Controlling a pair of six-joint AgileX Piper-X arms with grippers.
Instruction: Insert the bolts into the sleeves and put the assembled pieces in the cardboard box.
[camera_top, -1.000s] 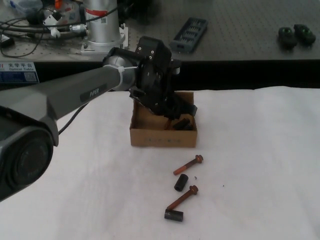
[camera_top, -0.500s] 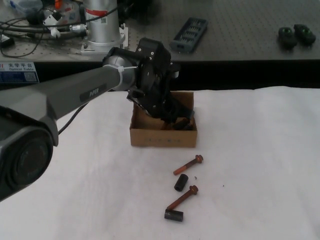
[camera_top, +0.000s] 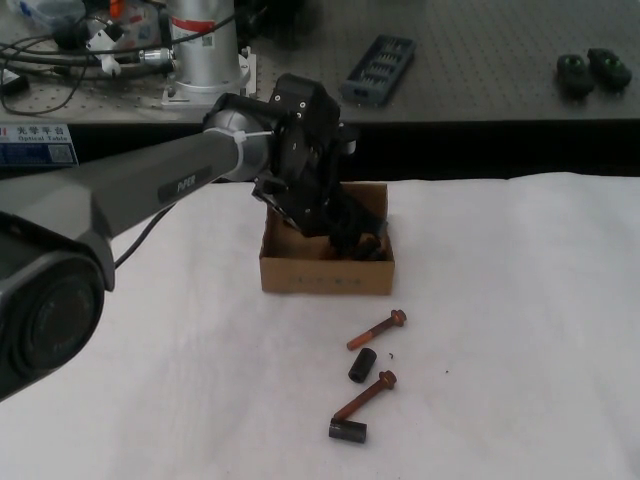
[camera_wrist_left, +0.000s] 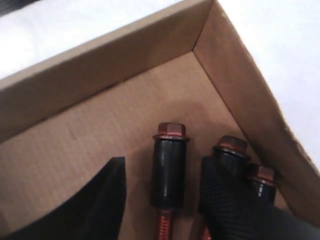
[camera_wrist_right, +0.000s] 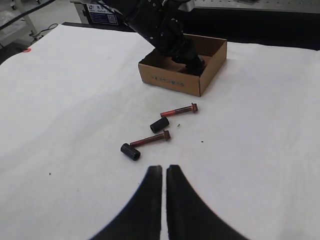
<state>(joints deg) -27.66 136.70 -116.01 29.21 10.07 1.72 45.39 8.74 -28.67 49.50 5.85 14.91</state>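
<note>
Left wrist view: the black sleeve with its rust-red bolt (camera_wrist_left: 168, 167) lies on the floor of the brown cardboard box (camera_wrist_left: 110, 65), between the open left jaws, long axis along them, touching neither. In the high view, two loose bolts (camera_top: 377, 330) lie at 6 o'clock from the box, likely nearer the closed right jaws.

White cloth (camera_top: 520, 380) covers the bench, 3 thru 9 o'clock. Behind it, at 12, a grey perforated optical table (camera_top: 480, 40). On it: silver post (camera_top: 205, 40) at 11, cable tangle (camera_top: 45, 50) at 10, blue slotted rack (camera_top: 378, 62) approx 12, two black knobs (camera_top: 593, 70) at 2.
</note>
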